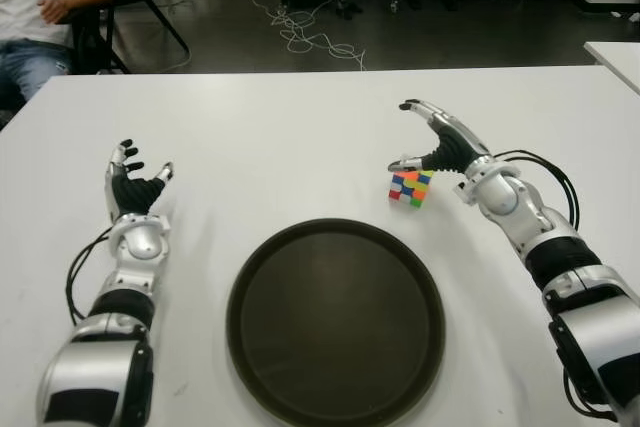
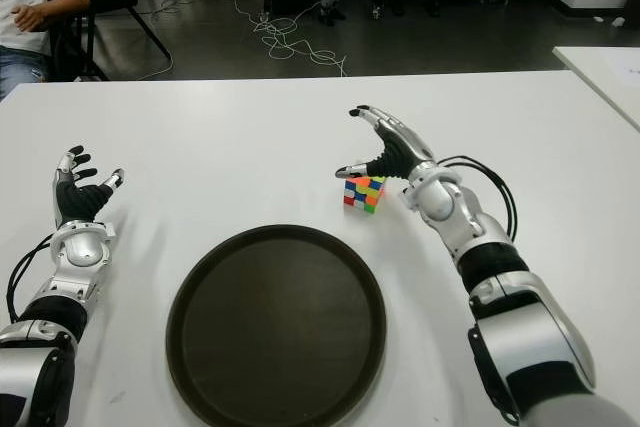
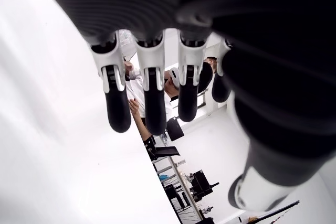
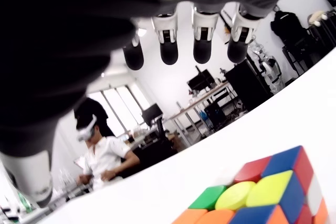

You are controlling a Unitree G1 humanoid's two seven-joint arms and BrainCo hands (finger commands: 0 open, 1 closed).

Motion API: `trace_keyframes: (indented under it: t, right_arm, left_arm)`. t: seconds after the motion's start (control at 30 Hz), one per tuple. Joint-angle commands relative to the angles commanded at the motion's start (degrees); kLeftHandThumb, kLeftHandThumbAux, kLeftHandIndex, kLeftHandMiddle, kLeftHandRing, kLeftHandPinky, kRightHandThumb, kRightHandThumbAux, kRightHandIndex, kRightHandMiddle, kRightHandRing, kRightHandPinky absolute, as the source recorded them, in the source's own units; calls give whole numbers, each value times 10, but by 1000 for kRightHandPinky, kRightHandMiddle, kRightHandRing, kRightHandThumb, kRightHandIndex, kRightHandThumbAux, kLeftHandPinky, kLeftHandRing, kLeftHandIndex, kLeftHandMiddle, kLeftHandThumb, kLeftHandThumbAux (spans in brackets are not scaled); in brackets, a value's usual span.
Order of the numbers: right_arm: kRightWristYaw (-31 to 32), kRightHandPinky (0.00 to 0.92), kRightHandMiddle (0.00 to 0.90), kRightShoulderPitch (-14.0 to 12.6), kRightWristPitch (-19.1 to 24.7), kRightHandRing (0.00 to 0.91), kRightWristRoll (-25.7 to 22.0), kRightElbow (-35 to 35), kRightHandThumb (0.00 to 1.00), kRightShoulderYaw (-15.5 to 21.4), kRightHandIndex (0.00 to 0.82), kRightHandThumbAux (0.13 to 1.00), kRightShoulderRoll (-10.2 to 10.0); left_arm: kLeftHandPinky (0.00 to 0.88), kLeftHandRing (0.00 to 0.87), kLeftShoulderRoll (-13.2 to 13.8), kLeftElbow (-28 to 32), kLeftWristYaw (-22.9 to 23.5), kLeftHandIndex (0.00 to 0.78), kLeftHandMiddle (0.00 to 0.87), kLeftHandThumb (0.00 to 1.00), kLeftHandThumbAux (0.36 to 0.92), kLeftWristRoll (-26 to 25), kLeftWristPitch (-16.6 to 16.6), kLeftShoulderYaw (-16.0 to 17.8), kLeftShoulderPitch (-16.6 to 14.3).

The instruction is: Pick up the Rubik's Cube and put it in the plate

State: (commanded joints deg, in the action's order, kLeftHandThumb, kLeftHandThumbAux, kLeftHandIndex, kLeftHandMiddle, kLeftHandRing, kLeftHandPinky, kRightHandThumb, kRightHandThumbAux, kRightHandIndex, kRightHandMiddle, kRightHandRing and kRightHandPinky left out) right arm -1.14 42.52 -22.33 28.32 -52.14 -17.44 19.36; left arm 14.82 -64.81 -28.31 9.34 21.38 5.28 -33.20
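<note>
The Rubik's Cube (image 1: 411,188) stands on the white table (image 1: 300,137), just beyond the right rim of the round dark plate (image 1: 335,319). My right hand (image 1: 425,142) hovers over and just right of the cube with its fingers spread, holding nothing; the thumb tip is close to the cube's top. In the right wrist view the cube (image 4: 268,195) shows below the extended fingertips (image 4: 202,45), apart from them. My left hand (image 1: 135,182) shows at the left of the plate, fingers spread and empty.
A seated person (image 1: 40,7) is at the far left behind the table. Cables (image 1: 310,37) lie on the floor beyond the far edge. Another white table corner (image 1: 615,52) shows at the right.
</note>
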Motion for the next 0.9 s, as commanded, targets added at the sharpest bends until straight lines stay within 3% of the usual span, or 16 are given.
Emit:
trace_keyframes:
  t: [0.63,0.9]
  right_arm:
    - [34,30,19,-5,58,41,12,43,0,-13,33,639,1]
    - [48,34,32,-8,74,52,16,53,0,-19,41,653,4]
  left_arm:
    - [318,279,0,2,0,147,243,67,758,2,-5,-1,0]
    - [288,246,1,1,-4,146,221,64,745,9,-8,-6,-1]
